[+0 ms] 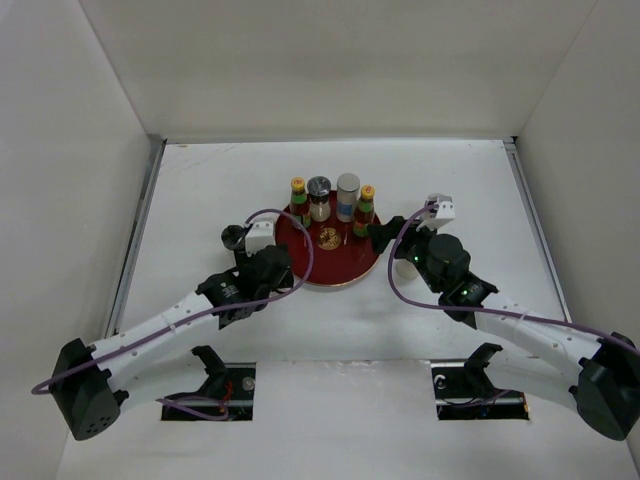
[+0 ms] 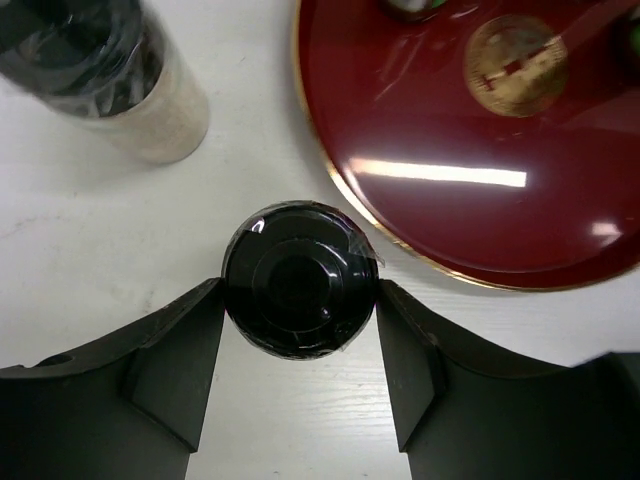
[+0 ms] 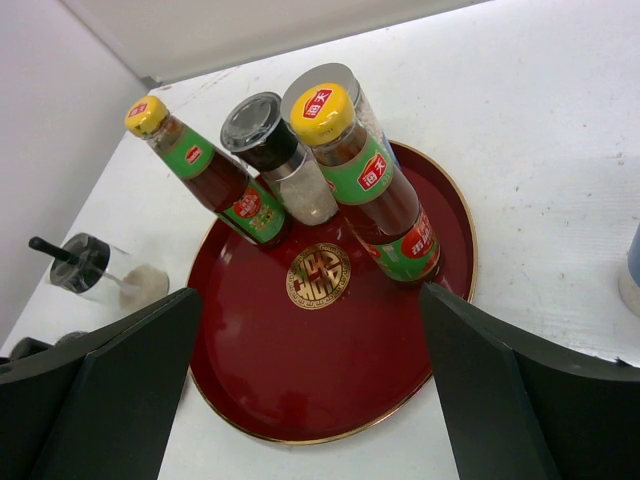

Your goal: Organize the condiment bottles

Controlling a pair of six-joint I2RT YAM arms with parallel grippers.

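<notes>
Gripping a dark-lidded jar (image 2: 300, 280) in my left jaws on the surface (image 2: 90, 260) just beside the red tray (image 2: 430, 230), right jaws gaping empty, I am counting four condiment bottles (image 3: 380, 170) standing on it and another jar (image 2: 140, 110) waiting outside.

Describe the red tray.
The tray is round, glossy dark red, with a gold rim and a gold emblem at its centre. It lies flat on the table. Four bottles stand along its far edge: two yellow-capped sauce bottles, a dark-lidded shaker and a silver-lidded one. The rest is bare. Beside its rim, the left gripper holds a jar.
</notes>
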